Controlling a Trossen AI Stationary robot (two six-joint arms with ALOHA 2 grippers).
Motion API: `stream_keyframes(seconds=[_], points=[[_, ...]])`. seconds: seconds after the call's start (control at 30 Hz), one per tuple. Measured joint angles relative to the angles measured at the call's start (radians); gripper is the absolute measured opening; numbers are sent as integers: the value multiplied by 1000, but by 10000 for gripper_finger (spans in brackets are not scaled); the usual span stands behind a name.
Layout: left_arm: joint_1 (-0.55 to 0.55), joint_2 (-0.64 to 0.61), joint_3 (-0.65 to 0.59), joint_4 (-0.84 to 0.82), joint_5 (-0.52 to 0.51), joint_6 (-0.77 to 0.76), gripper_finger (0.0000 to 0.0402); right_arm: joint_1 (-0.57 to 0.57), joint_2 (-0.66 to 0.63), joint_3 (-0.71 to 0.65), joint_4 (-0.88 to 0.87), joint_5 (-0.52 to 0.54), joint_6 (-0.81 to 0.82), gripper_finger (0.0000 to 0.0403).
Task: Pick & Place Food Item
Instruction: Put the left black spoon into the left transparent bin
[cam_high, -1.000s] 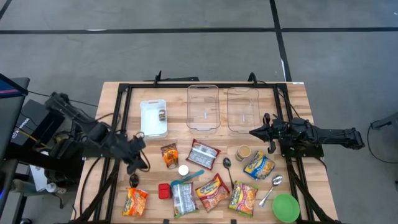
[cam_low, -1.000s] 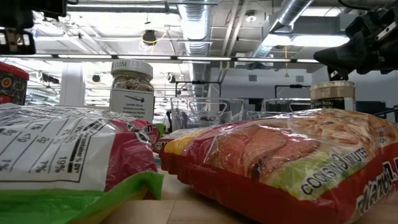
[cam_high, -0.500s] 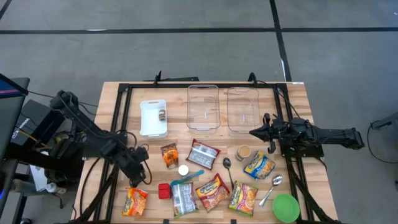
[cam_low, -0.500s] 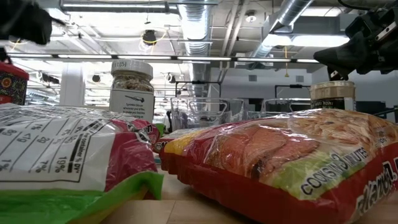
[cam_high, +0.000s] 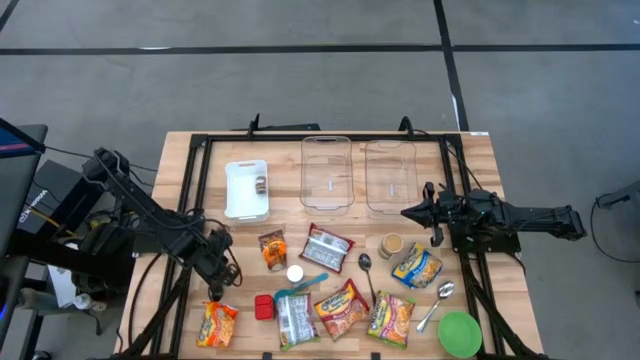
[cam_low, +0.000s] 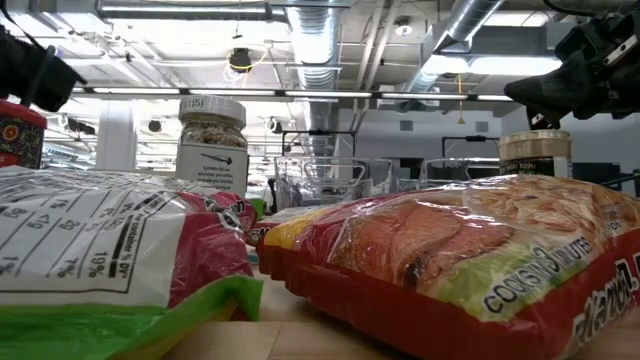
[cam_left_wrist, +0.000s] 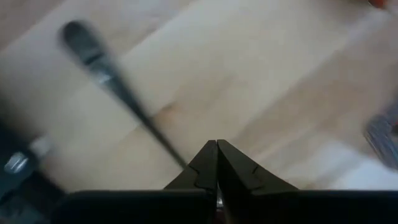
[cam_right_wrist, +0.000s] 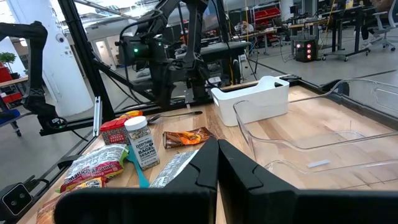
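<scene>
Left gripper (cam_high: 213, 291) down at the tabletop (cam_high: 480, 160), jaws together over a dark spoon (cam_left_wrist: 106, 65).

Your left jaws are empty over the spoon just above the leftmost noodle packet (cam_high: 216, 324). Your right gripper (cam_high: 408, 212) waits, jaws together and empty, beside the clear trays (cam_high: 327, 174). Food packets lie along the tabletop's near side.

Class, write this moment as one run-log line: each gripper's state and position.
left gripper: shut, empty, above spoon | right gripper: shut, waiting beside clear trays
</scene>
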Motion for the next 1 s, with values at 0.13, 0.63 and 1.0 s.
stream_keyframes(seconds=[0.13, 0.63, 1.0], points=[[0, 0, 0, -37, 0, -183, 0, 0, 0, 0, 0, 0, 0, 0], [0, 0, 0, -56, 26, -432, 0, 0, 0, 0, 0, 0, 0, 0], [0, 0, 0, -75, 25, -409, 2, 0, 0, 0, 0, 0, 0, 0]])
